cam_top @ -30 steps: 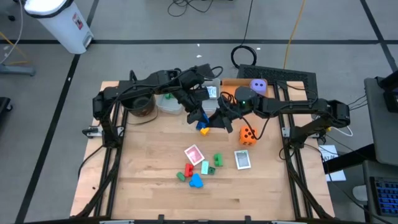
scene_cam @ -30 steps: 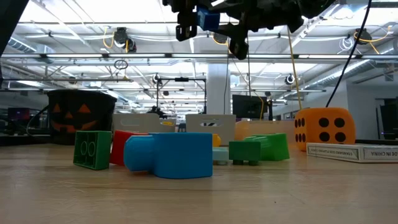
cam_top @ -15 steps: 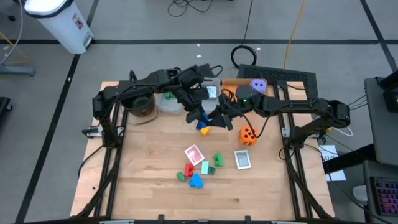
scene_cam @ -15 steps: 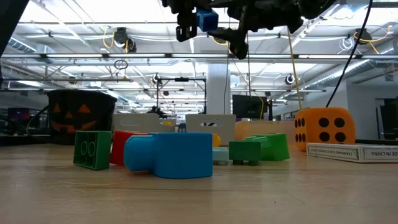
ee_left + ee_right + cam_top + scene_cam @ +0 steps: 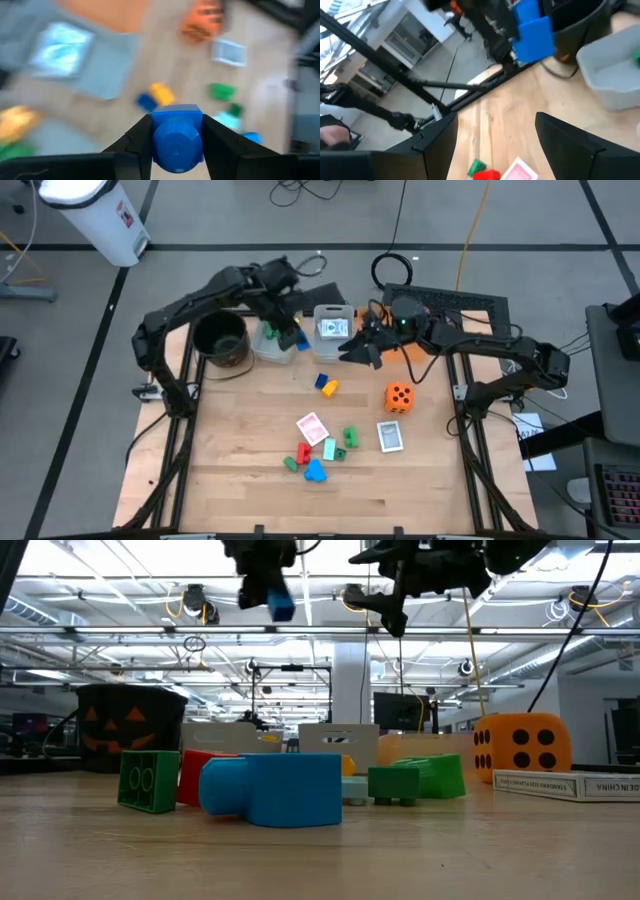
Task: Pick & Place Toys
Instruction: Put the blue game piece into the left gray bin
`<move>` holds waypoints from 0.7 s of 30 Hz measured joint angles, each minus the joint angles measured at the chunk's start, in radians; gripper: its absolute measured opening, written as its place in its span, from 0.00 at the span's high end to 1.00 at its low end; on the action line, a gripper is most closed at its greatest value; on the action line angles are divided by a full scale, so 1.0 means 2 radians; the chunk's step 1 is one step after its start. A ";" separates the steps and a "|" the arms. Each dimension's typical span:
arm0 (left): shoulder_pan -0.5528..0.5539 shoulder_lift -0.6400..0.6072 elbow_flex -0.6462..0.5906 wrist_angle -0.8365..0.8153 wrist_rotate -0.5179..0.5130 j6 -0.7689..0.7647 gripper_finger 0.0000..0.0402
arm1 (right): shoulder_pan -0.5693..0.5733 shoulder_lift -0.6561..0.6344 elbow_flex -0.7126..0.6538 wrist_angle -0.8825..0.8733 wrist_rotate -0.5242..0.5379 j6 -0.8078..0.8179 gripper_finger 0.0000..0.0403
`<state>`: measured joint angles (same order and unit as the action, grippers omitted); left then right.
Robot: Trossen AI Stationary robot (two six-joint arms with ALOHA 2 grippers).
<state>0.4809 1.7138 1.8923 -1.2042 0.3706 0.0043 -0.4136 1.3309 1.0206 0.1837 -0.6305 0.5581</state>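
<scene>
1. High view: left gripper (image 5: pixel 291 338) is up over the clear bin (image 5: pixel 272 348) at the back of the table, next to the black pot (image 5: pixel 222 340), pinching a blue block (image 5: pixel 301 343).
2. Left wrist view shows it well: both fingers (image 5: pixel 136 141) pressed on the sides of the blue block (image 5: pixel 177 137), which is off the table.
3. Low view: same blue block (image 5: pixel 282 606) hangs high in the left gripper (image 5: pixel 268 585), above the toys.
4. Right gripper (image 5: pixel 362 352) is near the second clear bin (image 5: pixel 333 328), back centre; right wrist view shows its fingers (image 5: pixel 437 140) spread wide, nothing between them.
5. Orange die (image 5: pixel 398 396) sits on the table right of centre; a small blue and yellow block pair (image 5: pixel 326 385) lies just in front of the bins.
6. Front cluster: red-backed card (image 5: pixel 312 427), green blocks (image 5: pixel 347 439), red block (image 5: pixel 303 452), another blue block (image 5: pixel 315 471), and a boxed card deck (image 5: pixel 390 436) beside them.
7. Card lies in the second bin (image 5: pixel 333 329).
</scene>
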 joint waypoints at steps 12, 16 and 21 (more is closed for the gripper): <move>0.132 -0.013 -0.038 -0.009 -0.105 -0.078 0.67 | -0.023 0.000 0.000 -0.012 0.041 -0.010 0.36; 0.155 -0.013 -0.090 0.024 -0.124 -0.138 0.67 | -0.023 0.000 0.000 -0.036 0.055 -0.016 0.36; 0.158 -0.012 -0.143 0.076 -0.142 -0.172 0.67 | -0.022 0.000 0.000 -0.059 0.055 -0.031 0.36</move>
<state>0.7959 1.6890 1.6070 -1.0517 0.0860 -0.3395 -0.4568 1.3310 1.0206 0.0660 -0.5197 0.4959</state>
